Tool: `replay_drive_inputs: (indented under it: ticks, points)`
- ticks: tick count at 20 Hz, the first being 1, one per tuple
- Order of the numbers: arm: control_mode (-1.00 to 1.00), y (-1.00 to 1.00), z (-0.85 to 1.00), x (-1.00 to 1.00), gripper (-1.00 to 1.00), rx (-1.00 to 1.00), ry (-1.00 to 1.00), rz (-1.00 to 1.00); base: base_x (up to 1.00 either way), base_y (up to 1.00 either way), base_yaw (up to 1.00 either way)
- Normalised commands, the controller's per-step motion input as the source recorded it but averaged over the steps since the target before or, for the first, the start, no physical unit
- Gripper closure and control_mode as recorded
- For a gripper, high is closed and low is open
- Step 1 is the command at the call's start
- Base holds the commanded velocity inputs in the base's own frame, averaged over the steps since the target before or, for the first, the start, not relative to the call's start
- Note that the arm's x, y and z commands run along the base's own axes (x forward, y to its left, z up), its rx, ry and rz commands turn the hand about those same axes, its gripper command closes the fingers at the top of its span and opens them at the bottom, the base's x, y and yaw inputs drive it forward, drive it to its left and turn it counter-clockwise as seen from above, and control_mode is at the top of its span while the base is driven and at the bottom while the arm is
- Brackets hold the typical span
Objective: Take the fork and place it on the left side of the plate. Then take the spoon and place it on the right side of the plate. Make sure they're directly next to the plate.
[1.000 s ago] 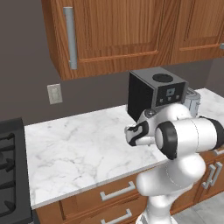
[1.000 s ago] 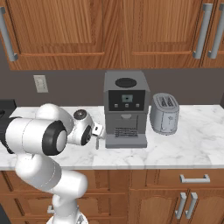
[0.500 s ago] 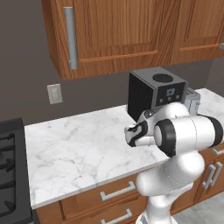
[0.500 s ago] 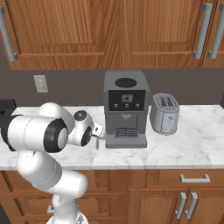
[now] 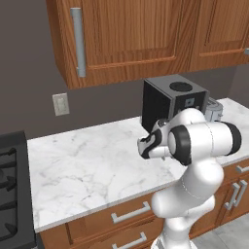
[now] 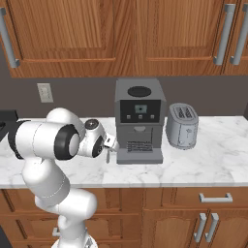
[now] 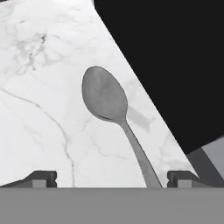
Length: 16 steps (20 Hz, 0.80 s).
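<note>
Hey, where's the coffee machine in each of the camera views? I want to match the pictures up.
Left base view: the coffee machine is right of centre, against the back wall.
Right base view: it stands at centre, front toward the camera, with the toaster at its right.
Hand view: the dark block at upper right appears to be its side, beside the spoon.
Shared landmark: the white marble counter under it.

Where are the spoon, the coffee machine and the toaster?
spoon [image 7: 105, 96], hand view, on its bowl.
coffee machine [image 6: 139, 116], right base view, on its front panel.
toaster [image 6: 182, 127], right base view, on its side.
</note>
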Motion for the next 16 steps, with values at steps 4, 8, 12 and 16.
replay_drive_inputs:
  ticks: [4, 8, 12, 16]
  points:
    - [-1.00, 0.00, -0.04, 0.01, -1.00, 0.01, 0.10, 0.00, 0.00, 0.00, 0.00]
    - [-1.00, 0.00, -0.13, 0.00, -1.00, 0.01, 0.09, 0.00, 0.00, 0.00, 0.00]
    - [-1.00, 0.00, -0.09, 0.02, -1.00, 0.01, 0.06, 0.00, 0.00, 0.00, 0.00]
    - [-1.00, 0.01, -0.08, 0.13, 1.00, 0.00, 0.05, 0.00, 0.00, 0.00, 0.00]
